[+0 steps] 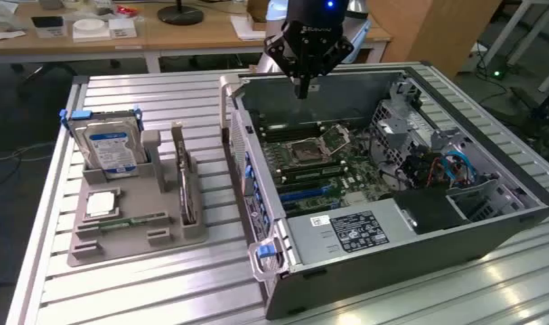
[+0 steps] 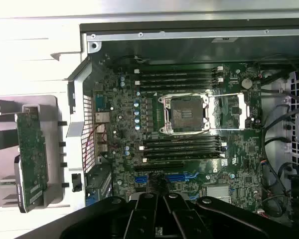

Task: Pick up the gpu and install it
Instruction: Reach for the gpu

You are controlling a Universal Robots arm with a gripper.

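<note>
- While the gpu (image 1: pixel 185 186) stands on its thin edge in a slot of the gray holder (image 1: pixel 134 203), on the exterior view's left, nothing is touching it.
- Just left of it in the same holder stands the hard drive (image 1: pixel 112 152).
- The card looks light and stiff but easy to hurt. I think it is best held by its bare top edge, not by the little parts on its faces.
- Right beside the holder lies the open computer case (image 1: pixel 419 254).
- Over the far side of the case hangs the gripper (image 1: pixel 301 91), its fingers pressed together with nothing between them.
- From outside, the card looks like a thin dark sliver. The wrist view shows its green face and the motherboard (image 2: pixel 239 149) from right above, long slots and all.
</note>
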